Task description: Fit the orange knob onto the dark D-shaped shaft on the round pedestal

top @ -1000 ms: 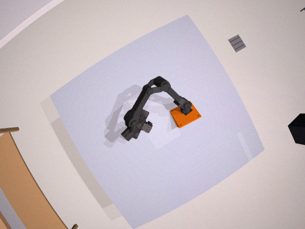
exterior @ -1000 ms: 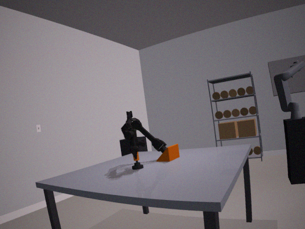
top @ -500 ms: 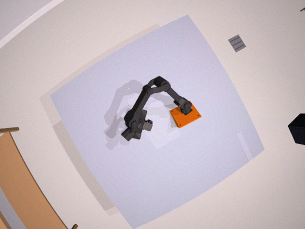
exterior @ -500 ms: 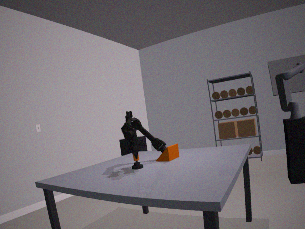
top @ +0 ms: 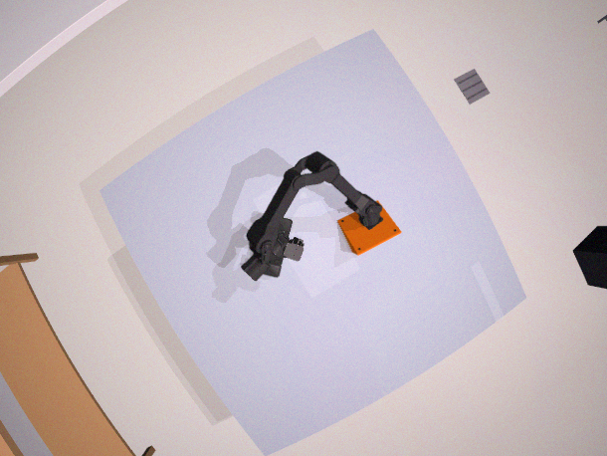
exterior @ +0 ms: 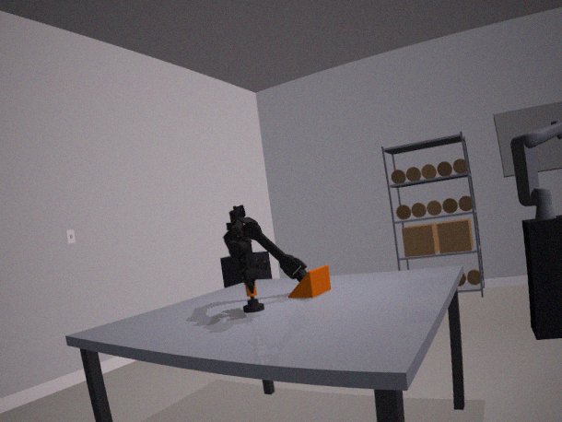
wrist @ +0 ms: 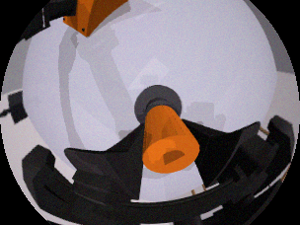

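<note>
My gripper (exterior: 251, 289) (wrist: 162, 124) is shut on the orange knob (exterior: 248, 292) (wrist: 168, 123), one finger on each side of it. The knob stands roughly upright above the dark round pedestal (exterior: 253, 308) (wrist: 142, 103). In the exterior view its lower end is at or just over the top of the short dark shaft, with a gap between the knob and the pedestal's base. I cannot tell whether knob and shaft touch. The knob's far end covers most of the shaft in the wrist view. The shaft's flat side is hidden. The arm hides knob and pedestal in the top view.
An orange wedge-shaped block (top: 370, 239) (exterior: 321, 282) (wrist: 91, 17) stands under the arm's base on the blue-grey table (top: 348, 348) (exterior: 322, 341). The arm bends over from it to the pedestal. A shelf rack and another robot arm are in the background, off the table.
</note>
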